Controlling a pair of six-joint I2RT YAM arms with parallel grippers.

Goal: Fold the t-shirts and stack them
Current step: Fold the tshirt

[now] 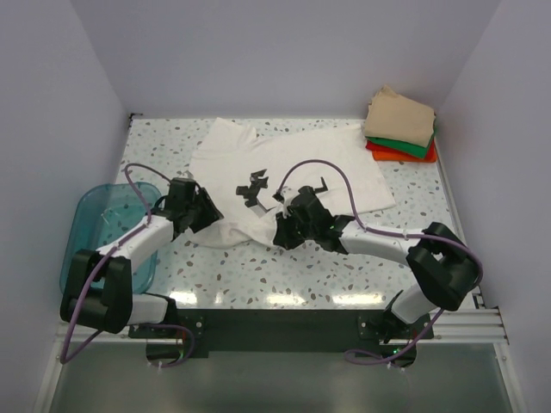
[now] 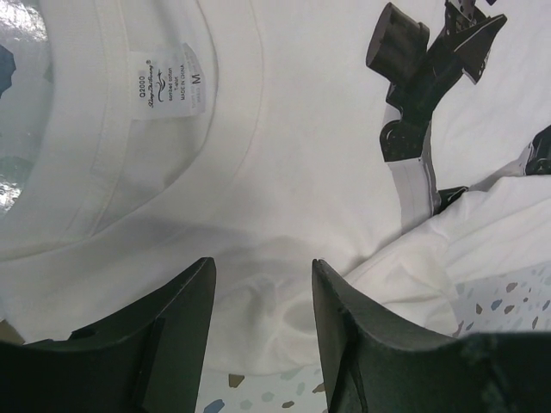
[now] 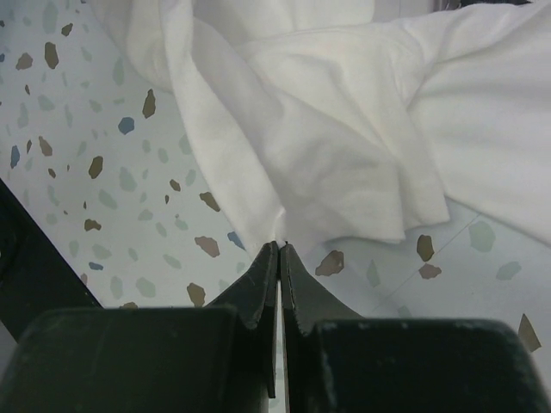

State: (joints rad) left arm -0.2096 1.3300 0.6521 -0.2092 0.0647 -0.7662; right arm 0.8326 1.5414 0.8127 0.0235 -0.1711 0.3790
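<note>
The white t-shirt lies spread and partly bunched on the speckled table, its black chest print facing up. My left gripper hovers at the shirt's near left edge. In the left wrist view that gripper is open, with loose white cloth below the gap and the neck label beyond. My right gripper is at the shirt's near edge. The right wrist view shows it shut, pinching a corner of the white t-shirt. Folded tan, green and orange-red t-shirts are stacked at the back right.
A translucent teal bin stands at the table's left edge, beside my left arm. White walls close in the table on the left, back and right. Bare speckled tabletop shows between the shirt and the arm bases.
</note>
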